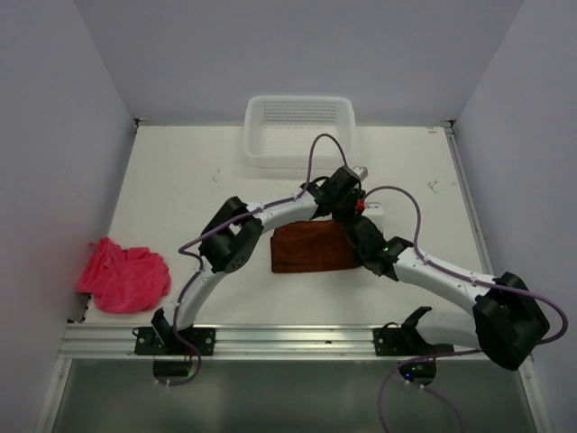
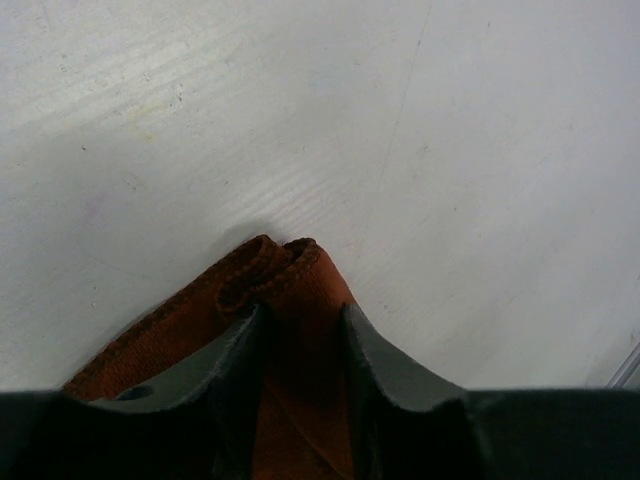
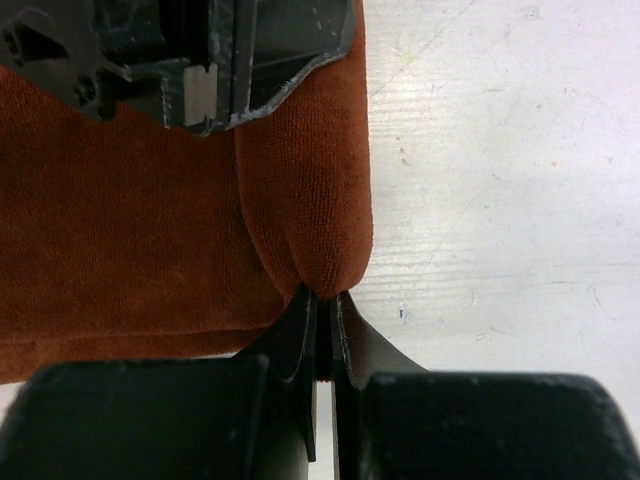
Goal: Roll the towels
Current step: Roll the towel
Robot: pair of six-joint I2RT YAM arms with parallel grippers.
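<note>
The rust-brown towel [image 1: 302, 248] lies folded in the middle of the table. My left gripper [image 2: 300, 315] is at its far right corner, and the cloth [image 2: 290, 270] fills the gap between the fingers and bunches at their tips. From the near right side, my right gripper [image 3: 325, 298] is shut on a rounded fold of the same towel [image 3: 120, 220], pinched at the fingertips. In the top view both grippers meet over the towel's right edge, the left [image 1: 347, 203] and the right [image 1: 353, 233]. The bright pink towel [image 1: 122, 275] lies crumpled at the table's left edge.
A white mesh basket [image 1: 297, 131] stands at the back of the table against the wall. The left arm's gripper body [image 3: 200, 60] hangs close above the towel in the right wrist view. Both arms arch over the table's middle.
</note>
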